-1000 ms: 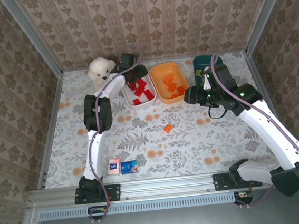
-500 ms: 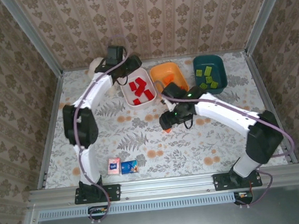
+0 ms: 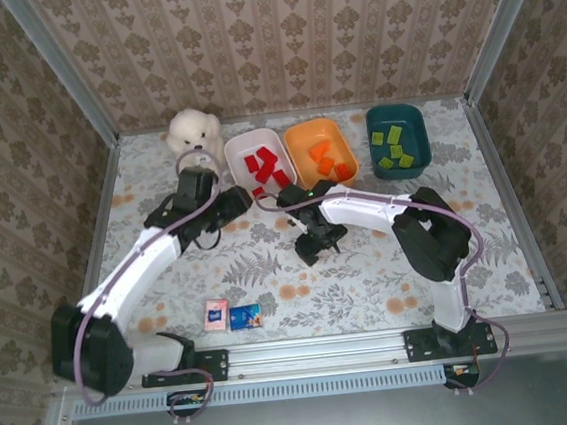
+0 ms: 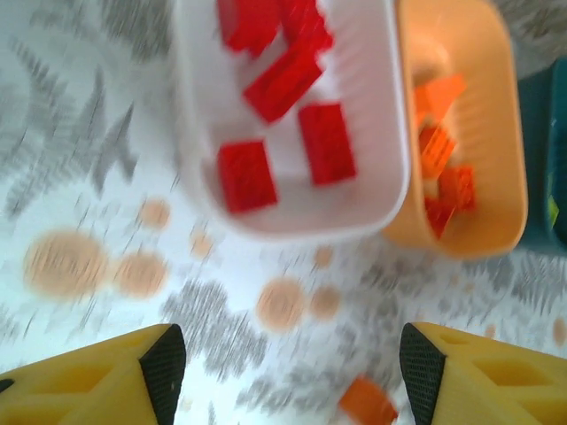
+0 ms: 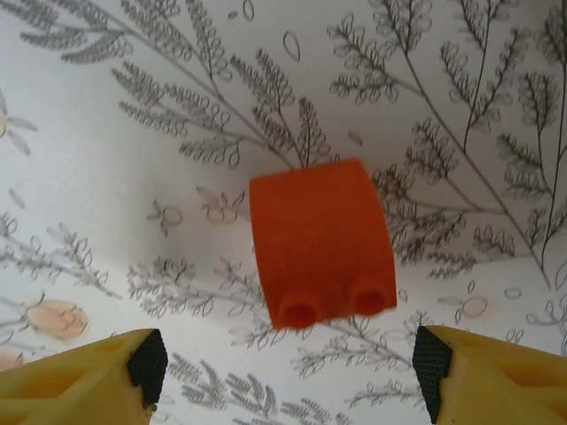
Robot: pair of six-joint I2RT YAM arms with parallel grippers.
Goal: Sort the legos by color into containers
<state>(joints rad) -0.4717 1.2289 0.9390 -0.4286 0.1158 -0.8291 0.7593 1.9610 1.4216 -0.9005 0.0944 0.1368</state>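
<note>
Midway across the counter [image 3: 370, 274], the right fingers [image 5: 146, 363] stood spread either side of a loose orange lego [image 5: 323, 243], not yet closed on it. To their left, the left fingers [image 4: 164, 367] were spread and empty, facing the white tray [image 4: 381, 177] of red legos [image 4: 326, 142]. Grasping was the step in hand; next, presumably, lower, pinch, then carry it on to the orange tray [image 3: 296, 136], left of the teal tray [image 3: 395, 116].

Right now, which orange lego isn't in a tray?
The lone orange brick lying on the tablecloth, under the open right gripper; the other orange legos sit in the orange tray.
</note>
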